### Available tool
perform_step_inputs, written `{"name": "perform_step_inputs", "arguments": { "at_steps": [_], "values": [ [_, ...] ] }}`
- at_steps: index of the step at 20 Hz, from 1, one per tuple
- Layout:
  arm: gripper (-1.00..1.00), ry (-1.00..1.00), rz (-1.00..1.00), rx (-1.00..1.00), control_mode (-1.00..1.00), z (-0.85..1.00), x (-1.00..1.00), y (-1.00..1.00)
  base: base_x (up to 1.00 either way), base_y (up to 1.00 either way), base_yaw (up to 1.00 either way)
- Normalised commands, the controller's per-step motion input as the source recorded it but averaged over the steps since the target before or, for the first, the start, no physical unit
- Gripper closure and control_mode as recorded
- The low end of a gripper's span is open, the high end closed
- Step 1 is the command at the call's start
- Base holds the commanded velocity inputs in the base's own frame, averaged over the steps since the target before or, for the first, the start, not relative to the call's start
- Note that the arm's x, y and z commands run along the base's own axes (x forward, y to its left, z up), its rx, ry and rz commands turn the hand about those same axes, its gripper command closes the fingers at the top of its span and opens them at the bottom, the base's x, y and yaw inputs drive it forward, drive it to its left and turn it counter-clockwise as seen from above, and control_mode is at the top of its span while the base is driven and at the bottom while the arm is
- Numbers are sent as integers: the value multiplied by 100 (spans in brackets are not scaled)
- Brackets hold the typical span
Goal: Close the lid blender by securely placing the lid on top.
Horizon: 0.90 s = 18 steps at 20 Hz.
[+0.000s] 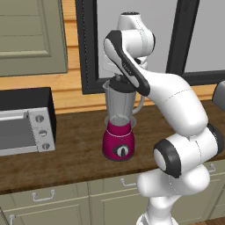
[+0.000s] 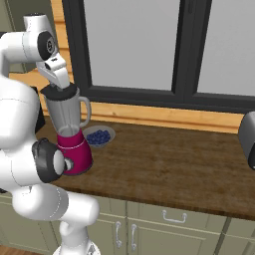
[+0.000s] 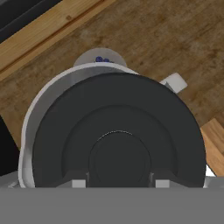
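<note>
1. The lid (image 3: pixel 118 131) is sitting directly under my claw (image 3: pixel 118 183), its black disc covering almost the whole mouth of the blender (image 1: pixel 118 132). A crescent of the jar's pale rim is showing past the lid's edge on one side in the hand view, so the lid is lying slightly off centre on the jar.
2. The blender is standing upright on the wooden counter (image 2: pixel 169 164), in front of the dark window frame (image 2: pixel 184 50). Its magenta base is facing the cabinet fronts with the black dial toward them.
3. A bowl of blueberries (image 2: pixel 98 135) is resting on the counter just beside the blender, on its handle side. A toaster oven (image 1: pixel 26 125) is standing well apart from the blender, on the side away from the handle. Nothing is lying between my claw and the lid.
4. My claw is hovering at the top of the blender jar, pointing down. My two fingertips (image 3: pixel 78 183) are flanking the lid's raised centre knob. I cannot tell whether they are pressing on the knob or standing just apart from it.
</note>
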Motion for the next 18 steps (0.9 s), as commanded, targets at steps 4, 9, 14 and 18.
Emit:
{"name": "perform_step_inputs", "arguments": {
  "at_steps": [4,9,14,18],
  "values": [
    [100,-9,0,-3,-100,0,28,15,0,0,0],
    [100,-2,0,0,-100,0,30,10,0,0,0],
    [100,0,0,0,-100,0,39,1,0,0,0],
    [100,0,0,-2,-100,-10,13,3,0,0,0]
  ]
}}
